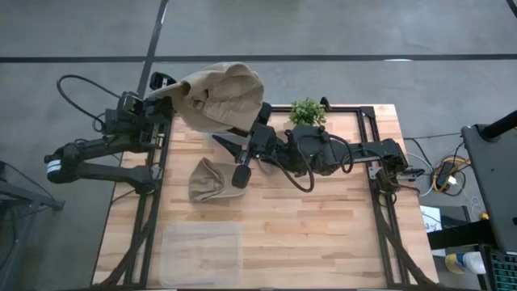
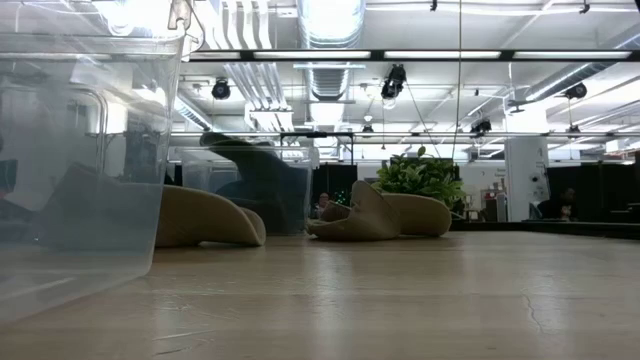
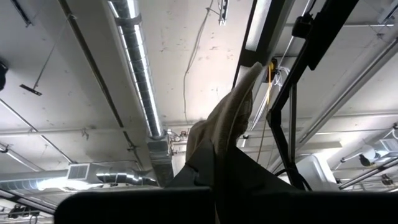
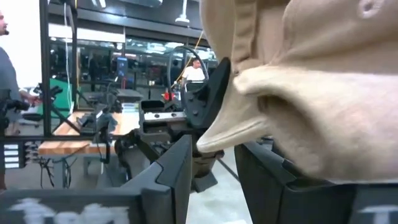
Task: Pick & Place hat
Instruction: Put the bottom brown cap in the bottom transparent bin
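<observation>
Item-wise: raised hat (image 1: pixel 220 95), over the table's (image 1: pixel 323 218) far-left corner, pinched at its left edge by the fully closed left gripper (image 1: pixel 158 101), while the right gripper (image 1: pixel 260 113), about a quarter open and holding nothing, sits just right of the cloth, jaws towards it.

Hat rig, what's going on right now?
The left pincer is shut on a tan hat, holding it up in the air over the table's far left edge. The right pincer reaches in at the hat's underside; its fingers stand apart below the hanging brim. A second hat lies on the table, and a clear bin sits at the near edge.
</observation>
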